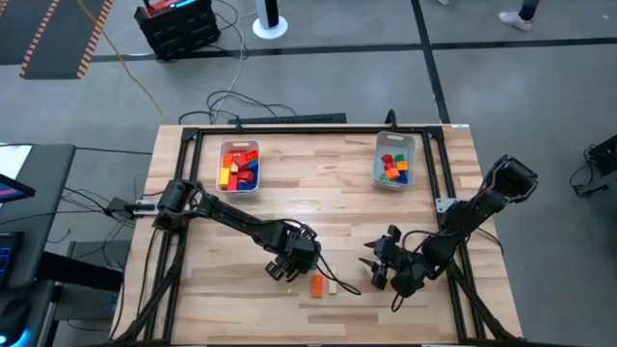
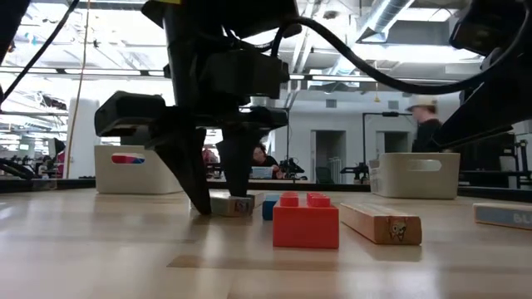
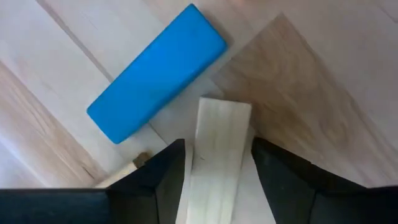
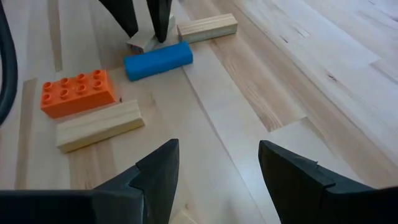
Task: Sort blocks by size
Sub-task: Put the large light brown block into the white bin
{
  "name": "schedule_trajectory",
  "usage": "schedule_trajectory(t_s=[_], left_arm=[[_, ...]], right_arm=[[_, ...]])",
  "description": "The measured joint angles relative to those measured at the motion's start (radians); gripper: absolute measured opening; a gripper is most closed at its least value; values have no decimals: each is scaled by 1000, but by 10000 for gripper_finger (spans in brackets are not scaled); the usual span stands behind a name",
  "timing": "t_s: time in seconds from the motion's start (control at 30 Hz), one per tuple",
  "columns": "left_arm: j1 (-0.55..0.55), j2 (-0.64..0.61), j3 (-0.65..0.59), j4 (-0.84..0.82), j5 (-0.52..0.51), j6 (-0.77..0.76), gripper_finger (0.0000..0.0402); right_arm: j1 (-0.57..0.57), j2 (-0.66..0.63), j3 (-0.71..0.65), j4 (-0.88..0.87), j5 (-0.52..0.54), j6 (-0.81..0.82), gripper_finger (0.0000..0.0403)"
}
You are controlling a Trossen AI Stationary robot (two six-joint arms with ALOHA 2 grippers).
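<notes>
The tan block (image 3: 217, 149) lies flat on the worktop (image 1: 337, 193) beside a blue block (image 3: 158, 71), between the parted fingers of the left tool (image 3: 217, 171), not yet gripped; closing squarely on its long sides should keep it from twisting. The right tool (image 4: 217, 168) waits open nearby. No writing is legible.

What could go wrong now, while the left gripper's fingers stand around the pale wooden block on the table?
1. The left gripper straddles the pale wooden block, and the blue block lies right beside it. Closing or lifting could nudge the blue block away.
2. Another wooden block and the orange brick lie near; a sweep of the arm might scatter them.
3. The right gripper waits open, facing the same cluster; if both arms move in, they may collide.
</notes>
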State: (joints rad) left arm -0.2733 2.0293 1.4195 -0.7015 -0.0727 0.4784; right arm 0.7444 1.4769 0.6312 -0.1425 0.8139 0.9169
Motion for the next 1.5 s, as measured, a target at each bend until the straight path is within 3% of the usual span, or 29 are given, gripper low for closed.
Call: schedule_trajectory(t_s=[0.3, 0.57, 0.77, 0.93, 1.27, 1.5], left_arm=[[0, 0, 0, -27, 0, -36, 98], [0, -34, -6, -162, -121, -89, 96], [35, -182, -4, -276, -243, -177, 96], [126, -339, -58, -349, -351, -278, 96], [434, -681, -402, -262, -445, -400, 117], [544, -760, -487, -188, -426, -449, 149]], right_arm=[[0, 0, 0, 7, 0, 2, 249], [0, 0, 0, 7, 0, 2, 249], [0, 0, 0, 7, 0, 2, 249], [0, 0, 0, 8, 0, 11, 249], [1, 1, 0, 8, 0, 18, 249], [-1, 1, 0, 8, 1, 17, 249]])
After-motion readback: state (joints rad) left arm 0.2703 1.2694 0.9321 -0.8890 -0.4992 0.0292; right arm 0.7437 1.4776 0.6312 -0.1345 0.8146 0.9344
